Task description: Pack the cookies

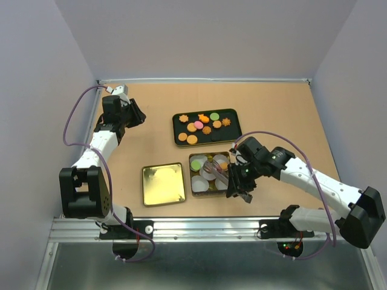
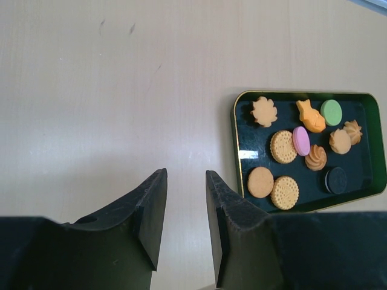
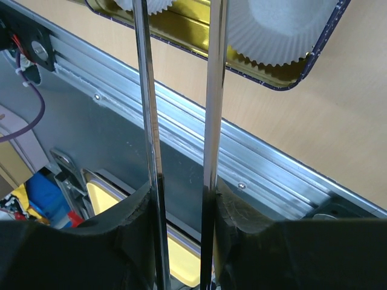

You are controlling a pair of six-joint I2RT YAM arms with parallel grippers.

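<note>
While most cookies (image 1: pixel 191 127) lie on the black tray (image 2: pixel 363 175) near the surface's far edge, we see the right fingers (image 3: pixel 242 235) clamping metal tongs (image 3: pixel 214 90) over the tin (image 3: pixel 187 27) of paper cups, mid-packing. The left fingers (image 2: pixel 151 217) stand apart, empty. Next, we judge, the tongs must fetch another cookie from the tray.

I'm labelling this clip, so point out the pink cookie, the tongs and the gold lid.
pink cookie (image 2: pixel 300 141), left wrist view, middle of its pink face.
tongs (image 3: pixel 214 103), right wrist view, on one metal arm.
gold lid (image 1: pixel 163 184), top view, centre of its surface.
</note>
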